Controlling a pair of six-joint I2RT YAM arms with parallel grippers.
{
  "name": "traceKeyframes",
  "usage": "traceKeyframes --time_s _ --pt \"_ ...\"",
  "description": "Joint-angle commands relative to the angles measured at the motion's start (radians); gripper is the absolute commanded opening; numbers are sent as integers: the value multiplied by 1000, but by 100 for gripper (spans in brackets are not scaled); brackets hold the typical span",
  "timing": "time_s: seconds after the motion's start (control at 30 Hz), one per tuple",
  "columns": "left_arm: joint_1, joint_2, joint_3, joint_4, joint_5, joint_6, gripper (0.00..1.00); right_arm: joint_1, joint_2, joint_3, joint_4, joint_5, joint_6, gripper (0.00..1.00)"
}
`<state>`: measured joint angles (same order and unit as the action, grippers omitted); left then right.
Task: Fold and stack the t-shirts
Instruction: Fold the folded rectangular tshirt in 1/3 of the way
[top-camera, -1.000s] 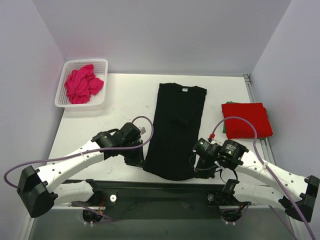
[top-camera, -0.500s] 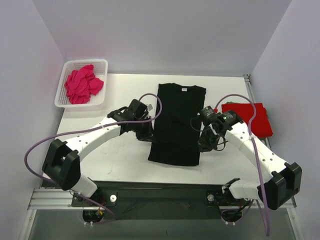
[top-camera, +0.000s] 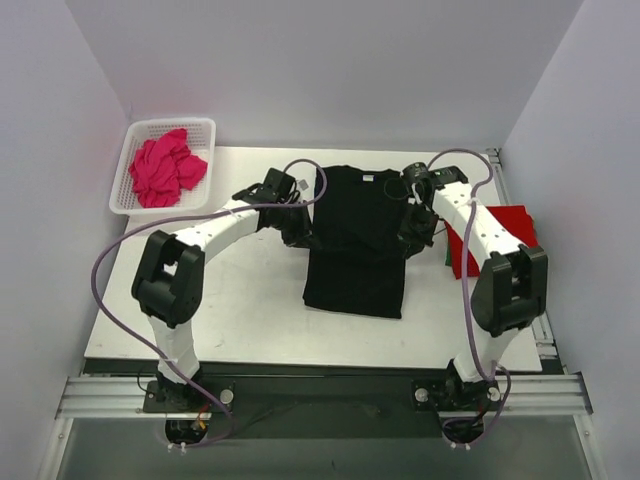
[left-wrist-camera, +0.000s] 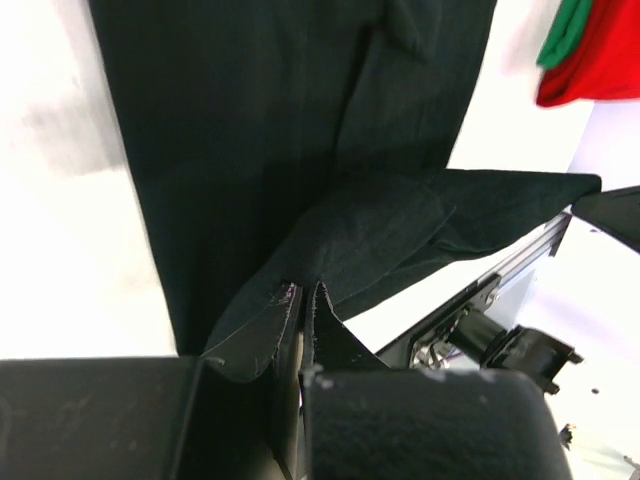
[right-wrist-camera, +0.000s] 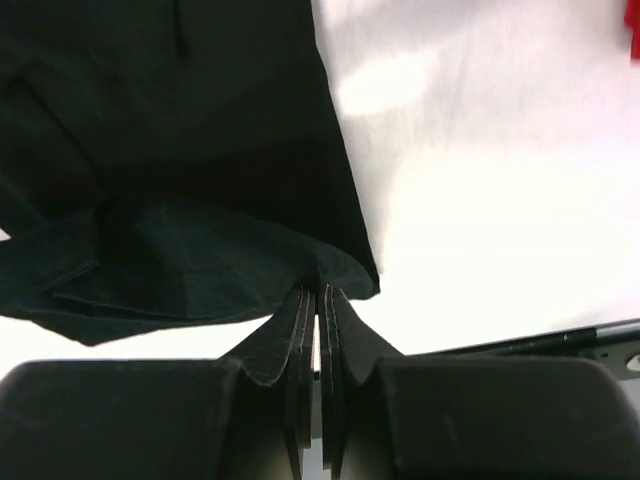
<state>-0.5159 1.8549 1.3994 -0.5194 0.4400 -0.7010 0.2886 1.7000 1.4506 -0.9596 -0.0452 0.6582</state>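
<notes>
The black t-shirt (top-camera: 355, 270) lies lengthwise mid-table, its near part doubled back over itself. My left gripper (top-camera: 298, 237) is shut on the shirt's left edge; the left wrist view shows black cloth (left-wrist-camera: 250, 150) pinched at the gripper's (left-wrist-camera: 303, 292) tips. My right gripper (top-camera: 414, 238) is shut on the right edge, where a fold of cloth (right-wrist-camera: 200, 130) hangs from its (right-wrist-camera: 318, 292) tips. A folded red t-shirt (top-camera: 505, 235) rests at the right, partly behind the right arm. The pink t-shirt (top-camera: 165, 170) is crumpled in the basket.
The white mesh basket (top-camera: 160, 211) stands at the table's far left corner. A bit of green cloth (left-wrist-camera: 565, 30) shows beside the red shirt (left-wrist-camera: 600, 55). Bare white table (top-camera: 220, 300) surrounds the black shirt. Both arms reach far across the table.
Both grippers have travelled from the table's near edge towards the far end, carrying the black shirt's lower hem over its body. The shirt's outline is now shorter.
</notes>
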Motion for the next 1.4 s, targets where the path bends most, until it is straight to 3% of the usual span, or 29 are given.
traceKeyframes --time_s 0.0,0.63,0.67,0.7,0.73,0.77,0.8,0.83,0.93,1.2,1.3,1.37 --pt "31 50 113 36 43 24 0 -31 87 97 -34 -8 -77 0" --pt "102 262 227 81 72 -3 0 -114 391 366 -48 -74 -131 0" --pt "108 265 237 82 71 -2 7 -115 406 372 -48 -77 -128 0" --pt "111 273 242 84 65 -3 22 -117 412 381 -51 -79 -127 0" --pt "114 276 248 87 66 -2 28 -118 418 392 -54 -88 -124 3" --pt "116 277 256 88 66 0 34 -118 427 413 -59 -93 -123 10" --pt "119 277 268 84 65 3 48 -120 428 425 -62 -99 -120 19" --pt "120 268 274 79 59 8 53 -123 426 435 -65 -101 -118 33" --pt "119 227 256 73 33 31 63 -127 397 452 -65 -102 -112 48" --pt "113 69 46 81 16 98 64 -129 257 314 -53 -96 -126 56" --pt "102 5 -66 105 8 104 64 -118 182 185 -13 -114 -131 56" --pt "79 -44 -184 139 5 94 64 -106 73 -27 83 -166 -118 55"
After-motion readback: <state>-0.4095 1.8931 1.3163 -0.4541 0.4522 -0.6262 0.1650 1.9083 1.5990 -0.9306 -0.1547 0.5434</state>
